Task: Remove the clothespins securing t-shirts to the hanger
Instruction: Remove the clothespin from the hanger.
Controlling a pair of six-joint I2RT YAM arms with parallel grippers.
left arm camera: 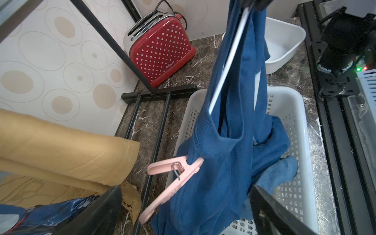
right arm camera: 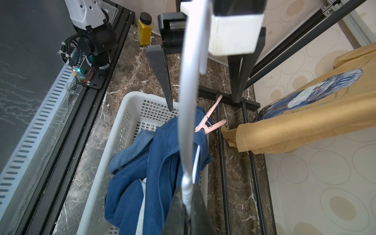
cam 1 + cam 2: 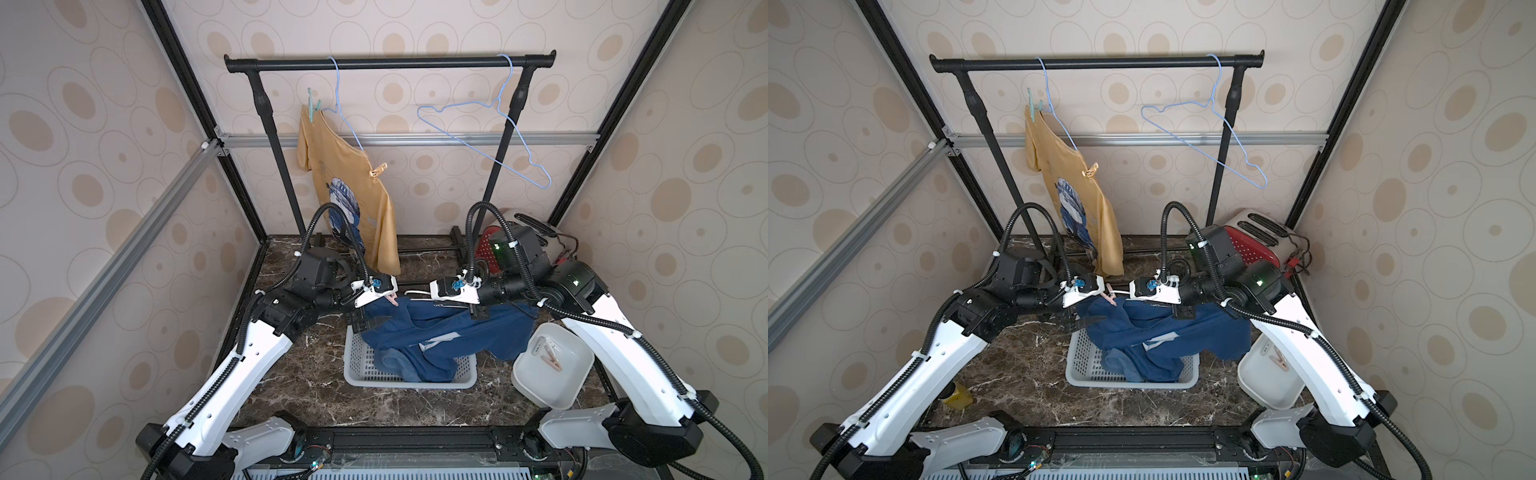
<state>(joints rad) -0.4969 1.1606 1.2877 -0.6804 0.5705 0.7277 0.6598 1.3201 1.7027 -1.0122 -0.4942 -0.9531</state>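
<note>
So that the blue shirt (image 1: pixel 213 162) drops into the basket (image 1: pixel 293 114) below once freed, the right fingers (image 2: pixel 200 211) pinch the white hanger (image 2: pixel 189 101), while the left fingers (image 1: pixel 105 207) stand spread either side of the one pink clothespin (image 1: pixel 175 168) pinning it. Well beyond both, a teal pin (image 3: pixel 312 106) and a tan pin (image 3: pixel 378 169) hold the yellow shirt (image 3: pixel 349 187); two loose pins (image 3: pixel 548 355) seem to lie in the tub (image 3: pixel 536 390) to the right of the right fingers. Hangers number three: the white one and two blue hangers (image 3: pixel 505 83). A paler blue shirt (image 3: pixel 399 365) lies in the basket.
</note>
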